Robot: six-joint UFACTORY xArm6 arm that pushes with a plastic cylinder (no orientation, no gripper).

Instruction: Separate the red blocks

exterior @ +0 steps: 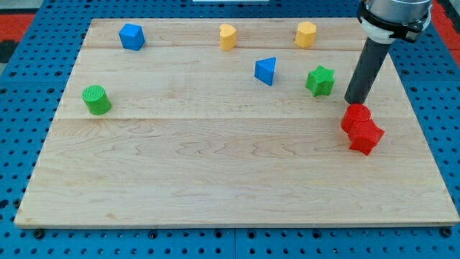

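Two red blocks touch each other at the view's right: a rounded red block (pixel 355 118) and, just below and right of it, a red star block (pixel 366 136). My tip (pixel 353 102) is at the lower end of the dark rod, right at the top edge of the rounded red block; I cannot tell if it touches it. The green star block (pixel 320 80) lies to the left of the rod.
A wooden board (pixel 215 180) lies on a blue pegboard. On it are a blue block (pixel 131 36) at top left, a green cylinder (pixel 95 99) at left, two yellow blocks (pixel 228 37) (pixel 305 34) along the top and a blue triangle block (pixel 265 70).
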